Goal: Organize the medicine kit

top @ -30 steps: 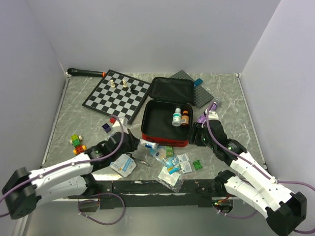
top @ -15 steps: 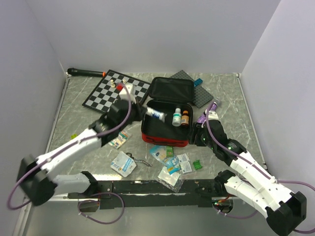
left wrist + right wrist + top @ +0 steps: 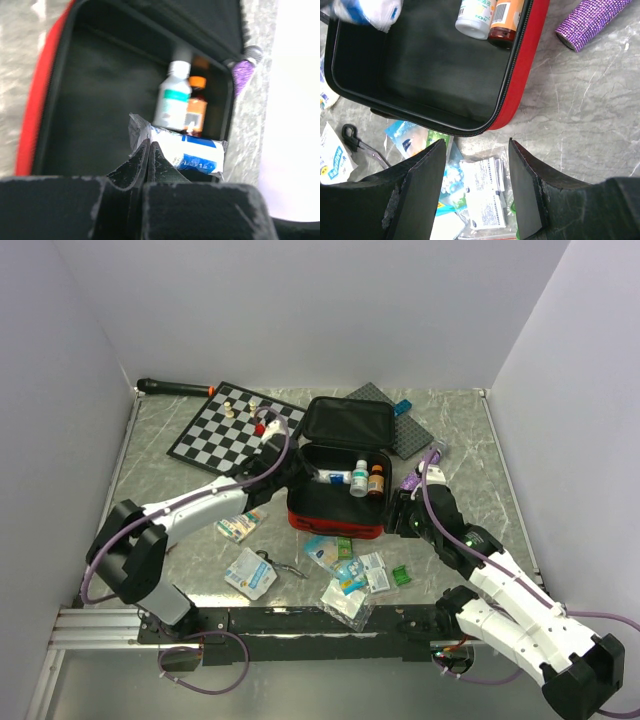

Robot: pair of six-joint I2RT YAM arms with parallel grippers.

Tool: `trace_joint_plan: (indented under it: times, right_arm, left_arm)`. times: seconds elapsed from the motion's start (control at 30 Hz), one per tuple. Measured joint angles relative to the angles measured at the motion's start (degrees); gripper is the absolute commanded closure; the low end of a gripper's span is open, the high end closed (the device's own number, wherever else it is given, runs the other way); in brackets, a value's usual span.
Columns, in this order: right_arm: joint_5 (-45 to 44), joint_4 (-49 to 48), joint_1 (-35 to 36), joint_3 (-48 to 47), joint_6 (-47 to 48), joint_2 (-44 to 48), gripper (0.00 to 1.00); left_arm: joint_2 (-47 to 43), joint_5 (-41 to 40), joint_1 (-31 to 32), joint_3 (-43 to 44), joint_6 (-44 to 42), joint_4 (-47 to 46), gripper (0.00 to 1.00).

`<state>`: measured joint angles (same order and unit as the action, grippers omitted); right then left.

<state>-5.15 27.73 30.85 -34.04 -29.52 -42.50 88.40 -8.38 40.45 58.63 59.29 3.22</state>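
Note:
The medicine kit (image 3: 335,521) lies open in the middle of the table, red walls, black lining, lid propped at the back. A white bottle (image 3: 359,480) and a brown bottle (image 3: 376,481) lie in its back right corner. My left gripper (image 3: 305,472) is shut on the edge of a white-and-blue packet (image 3: 187,150) and holds it over the kit's inside, near the bottles (image 3: 171,100). My right gripper (image 3: 476,142) is open and empty, just off the kit's front right corner (image 3: 527,65), above loose packets.
A chessboard (image 3: 235,430) with a few pieces lies back left. A grey baseplate (image 3: 405,430) lies behind the kit, and a purple glitter tube (image 3: 422,468) lies to the kit's right. Loose medicine packets (image 3: 345,570) and small scissors (image 3: 280,565) lie in front of it.
My left arm lifted the white-and-blue packet from the table in front of the kit and carried it right, over the kit's inside. The right arm has not moved.

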Motion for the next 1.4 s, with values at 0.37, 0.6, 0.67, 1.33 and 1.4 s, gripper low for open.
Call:
trace_joint_plan:
  times: [0.37,0.6,0.67,1.33,1.4]
  right_arm:
    - [-1.3,0.7,0.0,0.0,0.7,2.7,0.4]
    - [-1.7,0.7,0.0,0.0,1.0,3.1,0.4]
    - [-1.7,0.7,0.0,0.0,1.1,3.0,0.4]
    - [-2.1,0.9,0.0,0.0,2.0,1.4,0.4]
    - [-2.3,1.0,0.0,0.0,2.1,1.5,0.4]
  left_arm:
    - [7.7,8.7,-0.5,20.5,-30.0,7.8,0.99]
    - [10.2,12.5,-0.7,21.6,-52.3,14.1,0.99]
    - [9.6,13.1,-0.6,17.2,-57.5,10.8,0.99]
    - [23.3,13.5,3.3,19.9,-81.2,-2.1,0.99]
    - [24.7,13.4,3.3,20.8,-82.5,-2.0,0.99]
